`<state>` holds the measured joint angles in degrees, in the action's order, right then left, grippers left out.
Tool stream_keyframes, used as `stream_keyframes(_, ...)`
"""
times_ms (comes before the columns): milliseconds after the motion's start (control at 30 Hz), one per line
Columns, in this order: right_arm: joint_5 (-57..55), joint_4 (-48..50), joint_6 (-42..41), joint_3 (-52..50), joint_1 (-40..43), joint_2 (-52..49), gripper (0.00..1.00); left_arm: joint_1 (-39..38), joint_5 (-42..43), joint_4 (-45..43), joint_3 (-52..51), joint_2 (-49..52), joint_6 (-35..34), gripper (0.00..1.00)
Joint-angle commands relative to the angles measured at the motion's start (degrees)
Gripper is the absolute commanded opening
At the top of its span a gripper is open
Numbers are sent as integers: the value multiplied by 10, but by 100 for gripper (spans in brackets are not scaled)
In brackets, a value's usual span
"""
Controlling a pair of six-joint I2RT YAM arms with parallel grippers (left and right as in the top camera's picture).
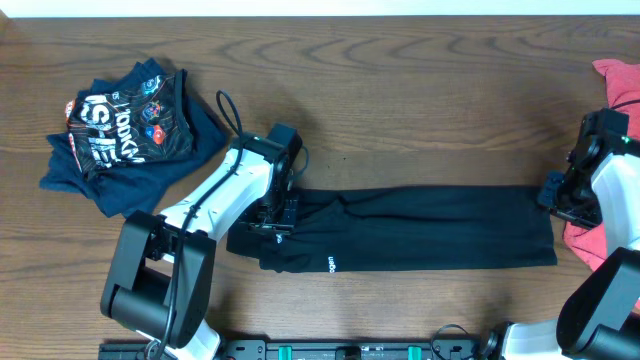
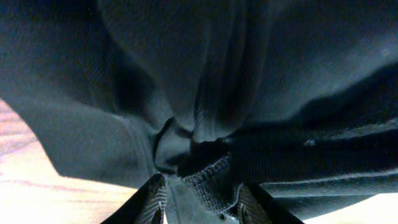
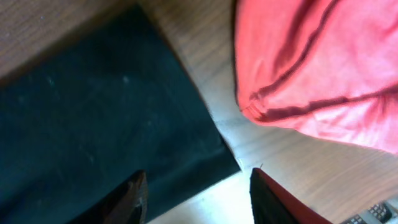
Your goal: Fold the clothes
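A black T-shirt (image 1: 420, 228) lies folded into a long band across the table's front middle, with a small white logo near its left end. My left gripper (image 1: 276, 215) is partly open around bunched black fabric at the shirt's left end; the left wrist view shows the cloth (image 2: 205, 112) between the fingers (image 2: 198, 205). My right gripper (image 1: 556, 195) is open and empty above the shirt's right end; in the right wrist view its fingers (image 3: 196, 198) straddle the shirt's corner (image 3: 93, 124). A coral-red garment (image 1: 612, 150) lies at the right edge, also in the right wrist view (image 3: 317, 68).
A crumpled navy garment with a printed one on top (image 1: 125, 125) lies at the back left. The wooden table (image 1: 400, 90) stretches behind the shirt. A black rail runs along the front edge.
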<state>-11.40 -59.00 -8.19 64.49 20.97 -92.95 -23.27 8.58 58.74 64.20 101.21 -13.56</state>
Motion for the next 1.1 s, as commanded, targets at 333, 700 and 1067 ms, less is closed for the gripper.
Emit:
stream_keyframes(333,76,203,171,-151,25,0,54,16,-20,6,11,-130,-7,46)
stream_keyframes(700,114,294,170,-234,35,-9,51,18,-20,5,11,-140,-7,47)
stream_keyframes(1067,70,231,151,-153,35,7,86,18,-20,5,11,-140,-7,47)
